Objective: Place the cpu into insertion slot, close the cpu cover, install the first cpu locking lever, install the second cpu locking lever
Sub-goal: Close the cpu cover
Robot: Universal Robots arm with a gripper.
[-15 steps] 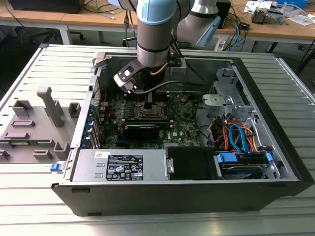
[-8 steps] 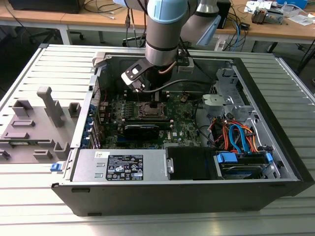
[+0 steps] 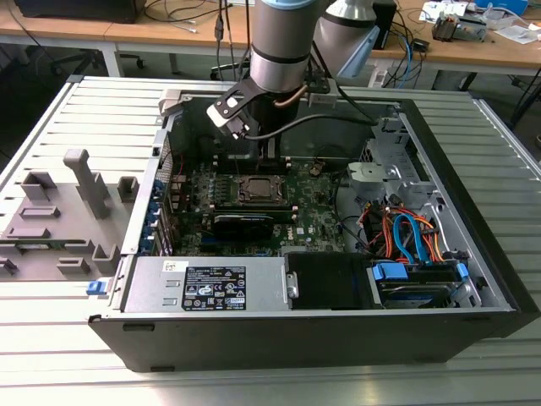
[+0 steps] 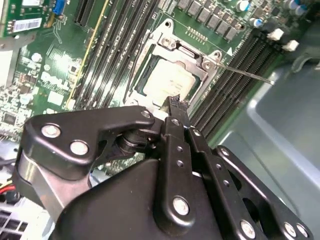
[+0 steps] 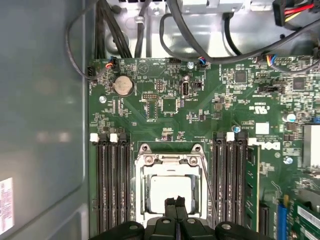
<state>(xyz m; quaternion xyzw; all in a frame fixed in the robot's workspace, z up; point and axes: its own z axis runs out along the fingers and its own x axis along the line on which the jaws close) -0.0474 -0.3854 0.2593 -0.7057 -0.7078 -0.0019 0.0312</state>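
One cpu (image 5: 170, 187) seated, one cpu cover (image 5: 142, 187) down around it, claw (image 5: 175, 202) pressed together right over the chip.

The arm (image 3: 283, 42) hung steeply from the top of the exterior view, its grey, silver-banded last segment nearly upright. The wrist (image 3: 254, 101) was turned a little toward that view's left. Below the wrist, the black gripper (image 5: 175, 202) pointed downward. In both wrist views its two slim fingers (image 4: 175, 130) lay pressed together at the tips with no gap between them, and the linkage bars (image 4: 235, 185) were folded in close behind. Nothing seemed to be pinched between the tips, though they were partly hidden.
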